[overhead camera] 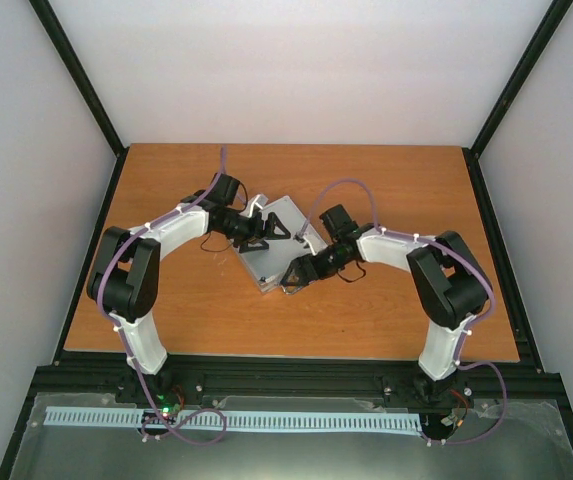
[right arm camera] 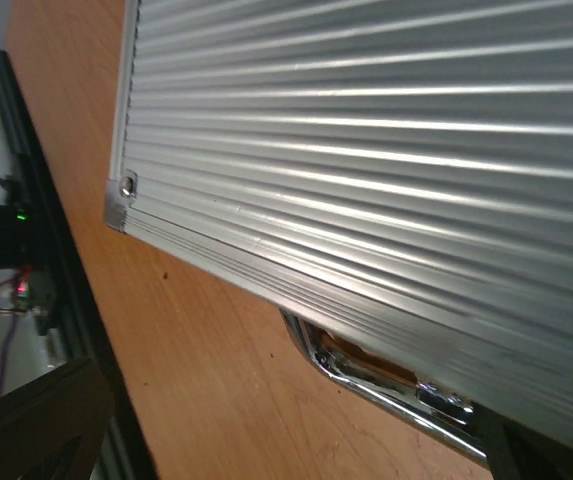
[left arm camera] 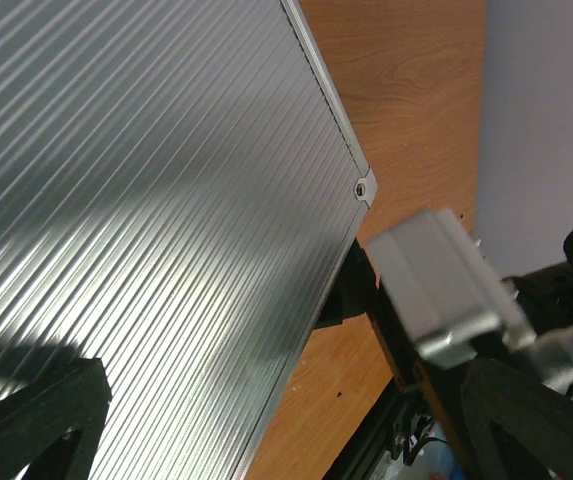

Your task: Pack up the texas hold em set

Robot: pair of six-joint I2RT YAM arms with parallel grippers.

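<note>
The silver aluminium case (overhead camera: 264, 262) of the texas hold em set lies slantwise at the centre of the wooden tabletop (overhead camera: 366, 190), its ribbed lid down, with both arms bent in over it. The left gripper (overhead camera: 263, 232) hangs over the case's upper end, and its wrist camera shows black fingers (left arm camera: 31, 420) spread wide at the bottom corners of the frame, gripping nothing. The right gripper (overhead camera: 296, 275) sits low at the case's lower edge. Its fingers also appear parted and empty, one (right arm camera: 36, 420) at lower left of its wrist view. Just beyond them, a chrome fitting (right arm camera: 366, 372) juts from under the lid's rim, and whether it is a latch or the handle mount cannot be told. No chips, card box, dice or disc are in sight on the tabletop; whether they are inside cannot be told.

The packing looks nearly done, with securing the lid the likely step in hand. To do it well, the left gripper should press flat on the lid near the riveted corner (left arm camera: 364, 188) so the light case does not skate across the smooth wood. The right should meet the chrome fitting squarely and push toward the case body, not upward. A glancing touch could swing the case round or lift the lid.
</note>
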